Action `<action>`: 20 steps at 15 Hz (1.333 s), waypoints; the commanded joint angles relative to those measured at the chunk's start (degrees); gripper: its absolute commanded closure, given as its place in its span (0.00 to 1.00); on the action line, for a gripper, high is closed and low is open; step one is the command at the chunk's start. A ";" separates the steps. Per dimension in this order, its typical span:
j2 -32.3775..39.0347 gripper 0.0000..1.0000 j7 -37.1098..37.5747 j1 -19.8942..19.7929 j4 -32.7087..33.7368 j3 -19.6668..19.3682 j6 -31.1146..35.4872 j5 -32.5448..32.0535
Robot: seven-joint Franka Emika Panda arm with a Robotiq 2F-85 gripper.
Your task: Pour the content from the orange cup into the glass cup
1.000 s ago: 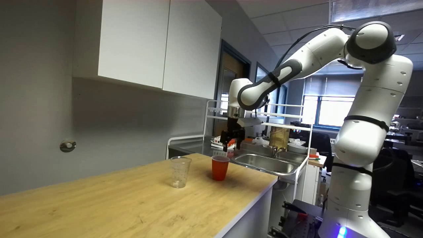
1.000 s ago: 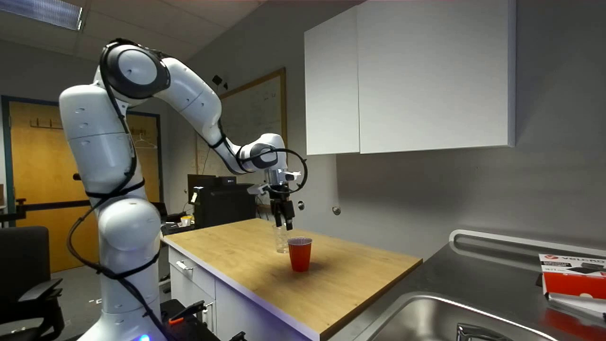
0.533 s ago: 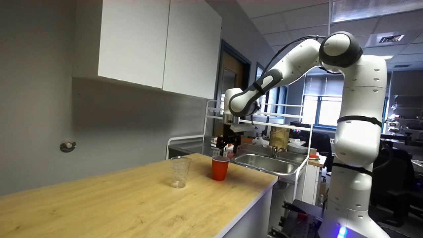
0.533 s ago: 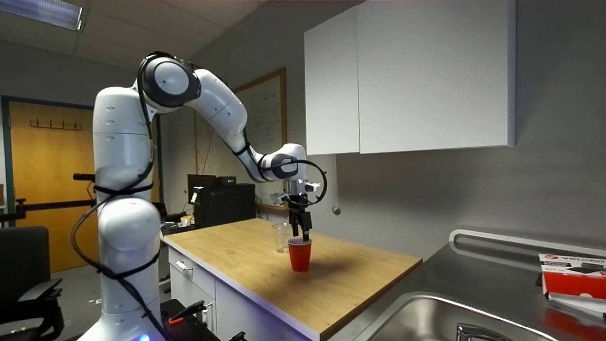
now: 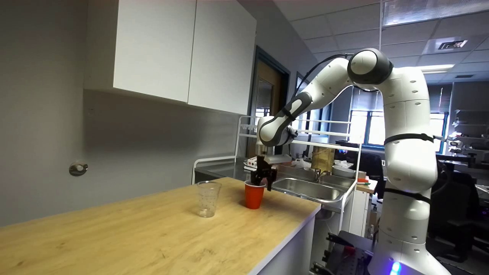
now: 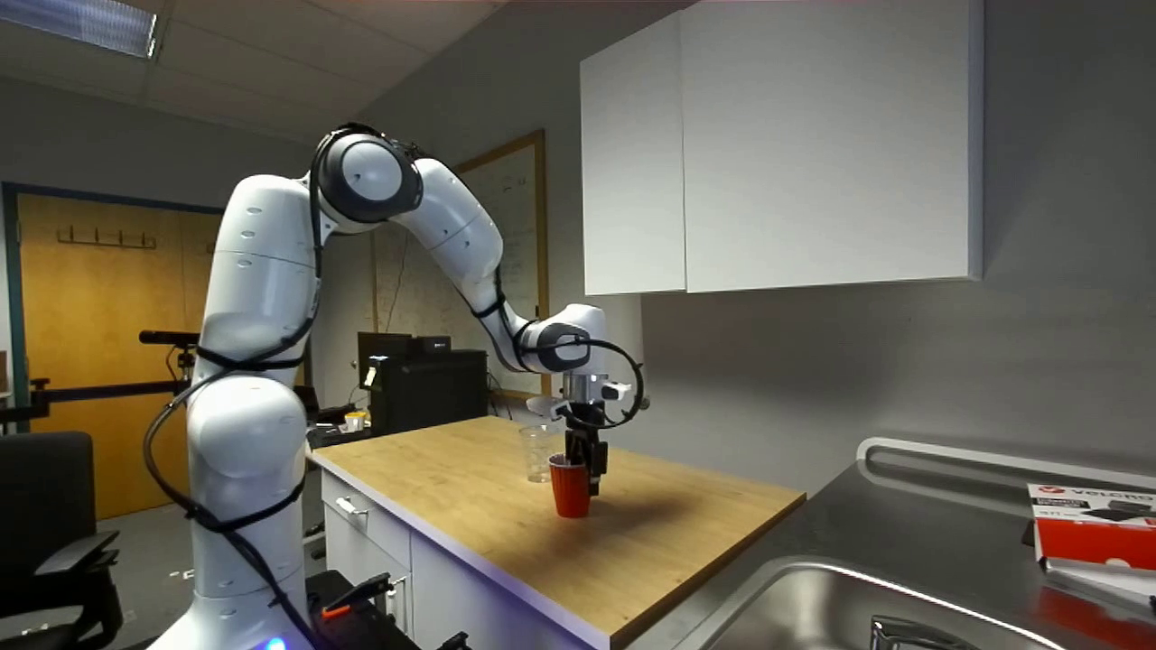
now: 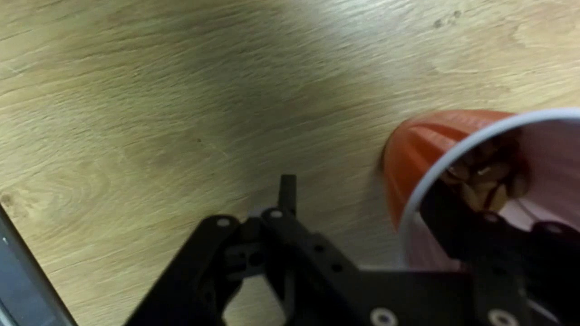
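The orange cup (image 5: pixel 253 198) stands upright on the wooden counter in both exterior views (image 6: pixel 569 493). In the wrist view the orange cup (image 7: pixel 405 167) is at the right, with brown nut-like pieces (image 7: pixel 487 183) at its bottom. My gripper (image 5: pixel 263 186) is open and low at its rim, pointing down. It also shows in an exterior view (image 6: pixel 585 471). In the wrist view the gripper (image 7: pixel 362 197) straddles the cup wall, with a finger inside the cup and the other outside, apart from the wall. The glass cup (image 5: pixel 208 199) stands upright nearby, also seen in an exterior view (image 6: pixel 538 456), out of the wrist view.
The wooden counter (image 5: pixel 153 229) ends at a front edge near the robot base. A metal sink (image 5: pixel 305 187) and a white rack (image 5: pixel 351 202) are beside it. A white wall cabinet (image 5: pixel 160 49) hangs above. A red and white box (image 6: pixel 1093 537) lies by the sink.
My gripper has come down and across to the orange cup from above it, and a finger has entered the cup. Both cups stay where they were.
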 commanded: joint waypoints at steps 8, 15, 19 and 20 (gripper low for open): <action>-1.24 0.99 0.11 2.47 -0.45 -0.47 -1.38 -0.08; -5.29 0.96 4.97 6.09 -0.46 0.59 -5.97 -2.83; -8.58 0.97 18.11 9.93 0.94 2.74 -14.77 -10.53; -9.07 0.97 22.35 11.00 1.75 3.86 -17.50 -13.13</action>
